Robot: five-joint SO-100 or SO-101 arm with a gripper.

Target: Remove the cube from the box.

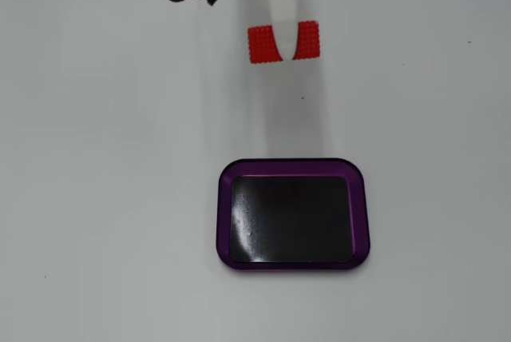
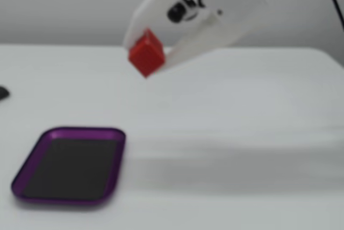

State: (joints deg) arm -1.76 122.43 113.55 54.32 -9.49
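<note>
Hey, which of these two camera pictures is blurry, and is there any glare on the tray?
In a fixed view from the side, the hand, the cube and the box look soft and smeared; in a fixed view from above, the box is sharp, with small glints on its black bottom's left part.

One red cube (image 1: 305, 40) shows at twelve o'clock in a fixed view, held between two white fingers (image 1: 279, 6) of one gripper (image 2: 146, 60). One purple box (image 1: 226, 216) sits at six o'clock. One white table (image 1: 96, 198) bears it.
</note>
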